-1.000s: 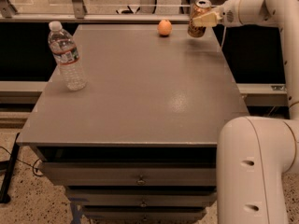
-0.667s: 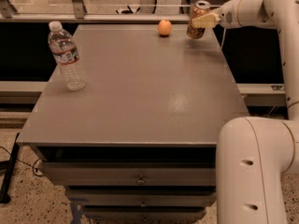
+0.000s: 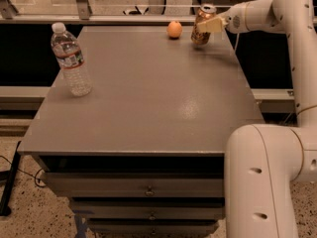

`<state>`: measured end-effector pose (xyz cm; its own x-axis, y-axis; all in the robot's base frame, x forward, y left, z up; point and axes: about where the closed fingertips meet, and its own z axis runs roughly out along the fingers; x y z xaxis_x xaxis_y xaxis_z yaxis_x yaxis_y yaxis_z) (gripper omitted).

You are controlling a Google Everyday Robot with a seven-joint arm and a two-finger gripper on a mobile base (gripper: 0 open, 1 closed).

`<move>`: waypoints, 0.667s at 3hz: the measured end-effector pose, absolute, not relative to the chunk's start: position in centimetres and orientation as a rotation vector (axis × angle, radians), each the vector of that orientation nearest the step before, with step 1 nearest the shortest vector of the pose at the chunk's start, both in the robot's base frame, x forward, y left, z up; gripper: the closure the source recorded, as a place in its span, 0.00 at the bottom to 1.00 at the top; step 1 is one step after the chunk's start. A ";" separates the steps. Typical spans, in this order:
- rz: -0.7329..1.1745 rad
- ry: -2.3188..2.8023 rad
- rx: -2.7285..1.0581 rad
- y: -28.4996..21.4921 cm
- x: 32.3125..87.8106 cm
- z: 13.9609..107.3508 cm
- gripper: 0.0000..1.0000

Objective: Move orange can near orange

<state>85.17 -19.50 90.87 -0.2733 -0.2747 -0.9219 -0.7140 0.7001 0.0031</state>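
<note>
Orange can (image 3: pixel 198 32): slim orange-gold drink can with a silver top, at the far edge of the surface (image 3: pixel 158 95), about 1 o'clock from its centre. It leans slightly, top toward 1 o'clock. Whether its base touches the surface cannot be told.
Hand (image 3: pixel 207 25): at the can's upper half, reaching in from 3 o'clock. A pale finger (image 3: pixel 212 24) lies across the can's side, and the hand is clenched around the orange can.
Orange (image 3: pixel 174 29): small round fruit resting on the surface at 9 o'clock of the can, near it but apart, with a clear gap between them.
Arm (image 3: pixel 270 11): white, jointed, coming from the right edge toward the can. Its large rounded lower segment (image 3: pixel 265 182) fills the near right corner at 5 o'clock.
Water bottle (image 3: pixel 72 59): clear plastic, white cap, upright on the surface at 9 to 10 o'clock, well apart from can and orange.
Surface: grey-brown top, flat, with a faint sheen.
Drawers (image 3: pixel 148 190): stacked beneath the near edge, each with a small central pull.
Floor (image 3: pixel 25 219): speckled, at 7 o'clock.
</note>
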 end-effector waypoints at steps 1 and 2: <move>0.545 1.846 -0.798 -18.2 85.2 90.4 1.00; 0.561 1.844 -0.814 -17.2 85.4 89.9 1.00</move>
